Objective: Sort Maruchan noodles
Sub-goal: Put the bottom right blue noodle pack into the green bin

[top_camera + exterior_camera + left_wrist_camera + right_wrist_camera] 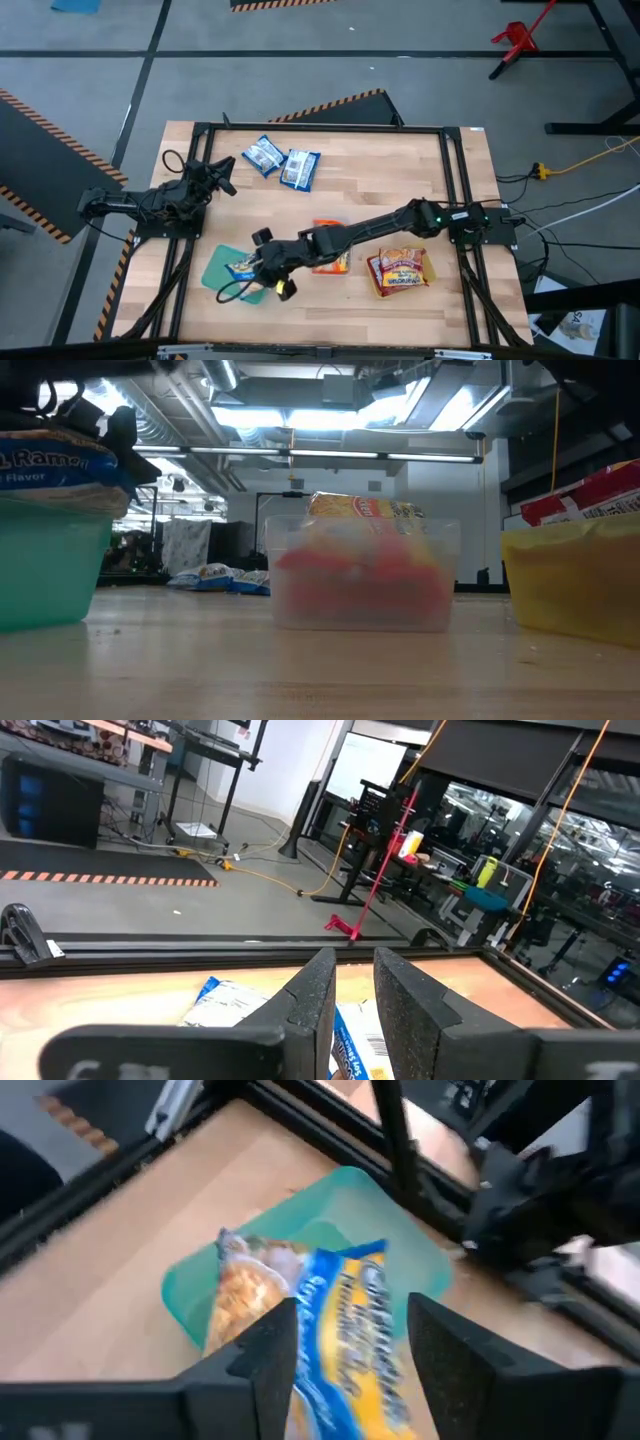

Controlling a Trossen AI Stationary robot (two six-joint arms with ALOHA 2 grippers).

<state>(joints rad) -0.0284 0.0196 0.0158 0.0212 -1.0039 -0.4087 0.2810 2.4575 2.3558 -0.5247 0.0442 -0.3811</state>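
Note:
My right gripper (268, 268) reaches across the table and hovers over the teal tray (215, 268) near the near-left corner. It is open, and its fingers stand on either side of a blue-and-yellow noodle packet (345, 1330) that lies in this tray and rises above its rim (50, 460). Two more blue-white packets (263, 155) (300, 168) lie flat on the far part of the table. Orange packets (330, 262) fill the clear tray (360, 575), and red packets (400, 270) sit in the yellow tray (570, 585). My left gripper (222, 180) waits at the table's left side, open by a narrow gap. My right gripper comes from above, slanting from the table's right, with a finger (270, 1350) on each side of the blue packet's near end (350, 1370). The packet rests in the teal tray. Whether the fingers touch it, I cannot tell.
A black frame (320, 128) runs round the wooden table top. The three trays stand in a row along the near edge. Bare wood shows in the middle and at the far right (400, 170). A black cable loop (235, 292) on my right arm hangs over the teal tray.

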